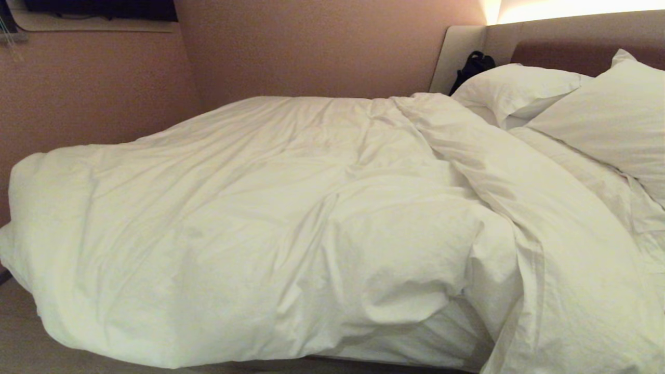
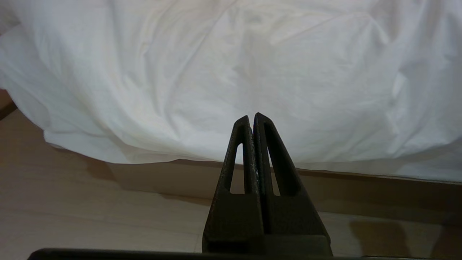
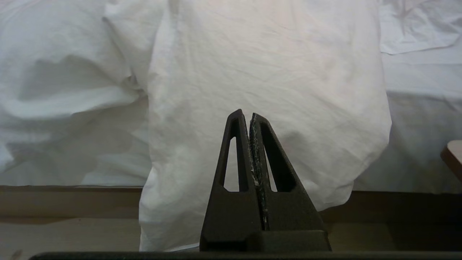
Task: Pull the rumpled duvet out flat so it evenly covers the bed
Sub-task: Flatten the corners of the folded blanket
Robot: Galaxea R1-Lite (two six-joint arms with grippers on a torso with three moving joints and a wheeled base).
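The white duvet (image 1: 270, 218) lies rumpled over the bed, bunched toward the foot on the left, with a folded band (image 1: 519, 197) running diagonally down to the near edge. It hangs over the near side in both wrist views: duvet (image 2: 231, 72), duvet flap (image 3: 267, 90). The bed's base (image 2: 361, 195) shows below it. My left gripper (image 2: 251, 117) is shut with nothing in it, short of the hanging duvet edge. My right gripper (image 3: 245, 115) is shut and empty too, facing the hanging flap. Neither arm shows in the head view.
Two white pillows (image 1: 519, 88) (image 1: 608, 119) lean on the padded headboard (image 1: 571, 47) at the right. A black item (image 1: 473, 65) sits behind the pillows. Pink walls (image 1: 311, 47) stand behind and left of the bed. Light floor (image 2: 90, 216) runs along the near side. A brown furniture corner (image 3: 453, 155) is beside the bed.
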